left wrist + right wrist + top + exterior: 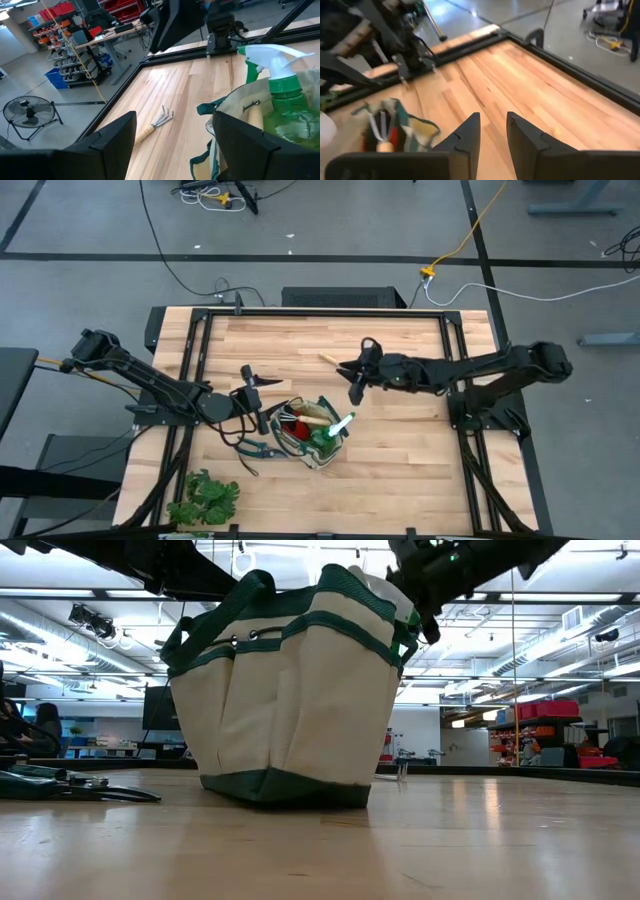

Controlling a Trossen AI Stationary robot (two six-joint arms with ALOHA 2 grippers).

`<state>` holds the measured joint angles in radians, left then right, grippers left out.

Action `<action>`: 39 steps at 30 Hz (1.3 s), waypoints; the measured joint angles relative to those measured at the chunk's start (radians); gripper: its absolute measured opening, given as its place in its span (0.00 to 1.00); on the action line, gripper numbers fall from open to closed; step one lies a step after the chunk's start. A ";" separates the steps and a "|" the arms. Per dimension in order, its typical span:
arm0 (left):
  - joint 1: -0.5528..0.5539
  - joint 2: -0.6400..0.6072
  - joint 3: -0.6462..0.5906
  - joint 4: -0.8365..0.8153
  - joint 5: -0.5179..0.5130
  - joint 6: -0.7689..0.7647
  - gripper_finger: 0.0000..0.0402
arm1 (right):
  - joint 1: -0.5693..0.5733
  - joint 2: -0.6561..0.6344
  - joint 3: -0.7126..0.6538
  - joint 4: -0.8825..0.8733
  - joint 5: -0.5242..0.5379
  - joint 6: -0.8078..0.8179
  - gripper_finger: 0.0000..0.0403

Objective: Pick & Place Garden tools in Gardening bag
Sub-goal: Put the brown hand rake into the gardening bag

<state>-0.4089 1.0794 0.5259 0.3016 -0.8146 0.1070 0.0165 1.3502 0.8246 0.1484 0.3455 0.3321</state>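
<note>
A: Start on the left. What is the left end effector (252, 383) doing?

B: Its fingers (112, 137) stand wide apart and hold nothing. It hangs just beside the gardening bag (313, 435), on the bag's left.

A: And the bag's contents?

B: The green spray bottle (280, 85) stands upright in it, next to a wooden-handled rake (318, 420) and something red. The pruning shears (252, 446) lie on the desk (400, 470) left of the bag.

A: The right end effector (355, 385)?

B: Narrowly parted, empty, raised above the desk to the bag's upper right.

A: Anything only one view gives?

B: The left wrist view shows clearly the second hand rake (154, 123) lying loose on the desk beyond the bag. The low view alone shows the bag's side pockets (330, 705), but no tools inside.
</note>
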 joint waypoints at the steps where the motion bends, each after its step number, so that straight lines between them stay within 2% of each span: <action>1: 0.000 0.000 0.000 0.000 0.000 0.000 0.67 | -0.013 0.000 0.000 -0.012 -0.007 0.002 0.24; 12: 0.000 0.000 0.000 0.000 0.000 0.000 0.67 | -0.133 0.000 0.000 -0.063 -0.122 0.004 0.24; 22: 0.000 0.000 0.000 0.000 0.000 0.000 0.67 | -0.214 0.000 0.000 -0.133 -0.164 0.004 0.24; 31: 0.000 0.000 0.000 0.000 0.000 0.000 0.67 | -0.286 0.014 0.004 -0.162 -0.256 0.004 0.24; 39: 0.000 0.000 0.000 0.001 0.000 0.000 0.67 | -0.312 0.138 0.207 -0.388 -0.248 -0.051 0.24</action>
<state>-0.4091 1.0792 0.5262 0.3022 -0.8148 0.1066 -0.2952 1.4884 1.0314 -0.2396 0.0971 0.2813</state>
